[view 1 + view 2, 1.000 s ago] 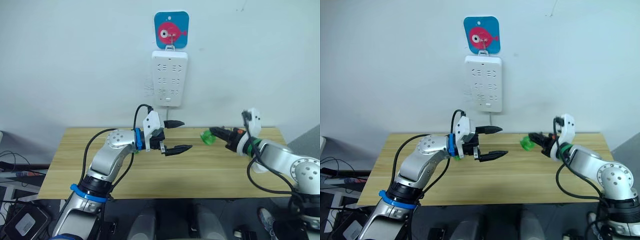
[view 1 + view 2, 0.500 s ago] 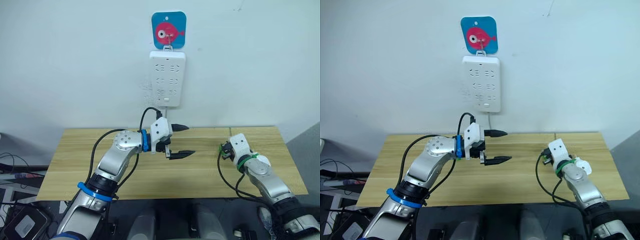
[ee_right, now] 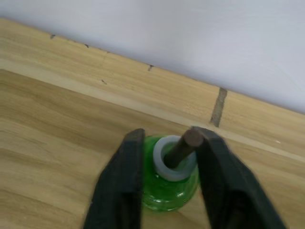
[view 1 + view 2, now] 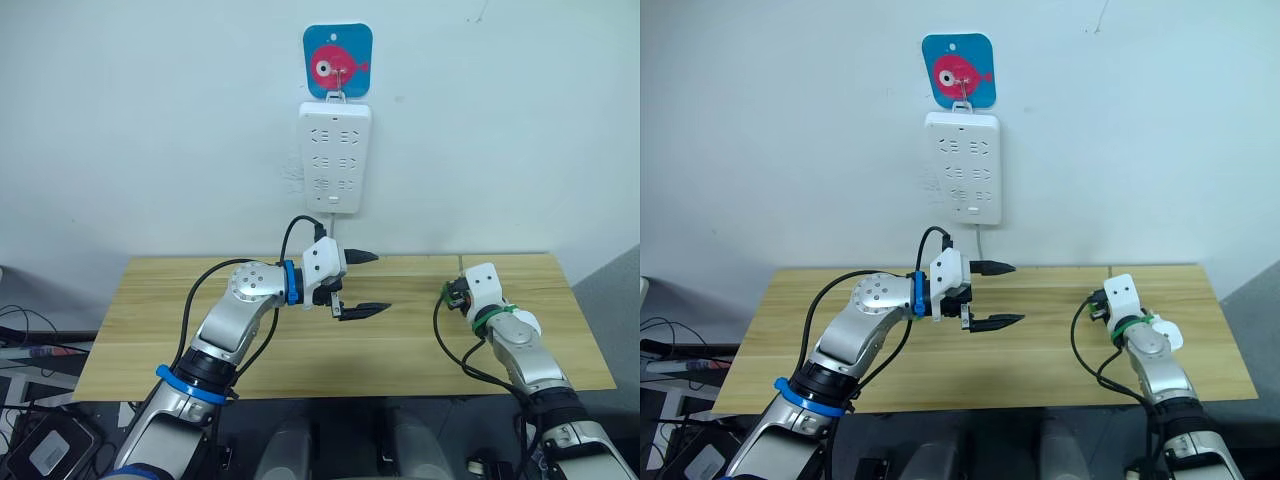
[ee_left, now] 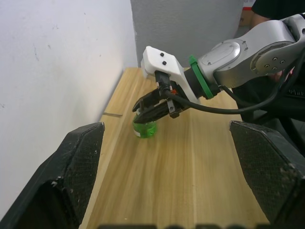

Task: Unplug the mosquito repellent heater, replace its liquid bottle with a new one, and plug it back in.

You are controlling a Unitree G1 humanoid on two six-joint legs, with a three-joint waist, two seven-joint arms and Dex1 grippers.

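A small green liquid bottle [image 3: 167,192] with a pale collar and a dark wick stands on the wooden table [image 4: 200,340] near the back wall. My right gripper [image 5: 151,109] is opening around it from above, one black finger [image 3: 125,171] on each side of its neck. My left gripper [image 4: 380,281] hovers open over the table's middle, pointing toward the right arm, with nothing between its fingers. The bottle [image 5: 144,130] lies well beyond it. The mosquito repellent heater is on the table at the right, partly hidden by my right wrist.
A long white power strip [image 4: 335,157] hangs on the wall above the table from a blue hook plate with a red fish [image 4: 338,62]. Its cord drops behind the left arm. Cables lie on the floor at far left.
My right arm has swung down and turned, bringing the green bottle from mid-air to the table near the wall. My left gripper shifted slightly right and stayed open.
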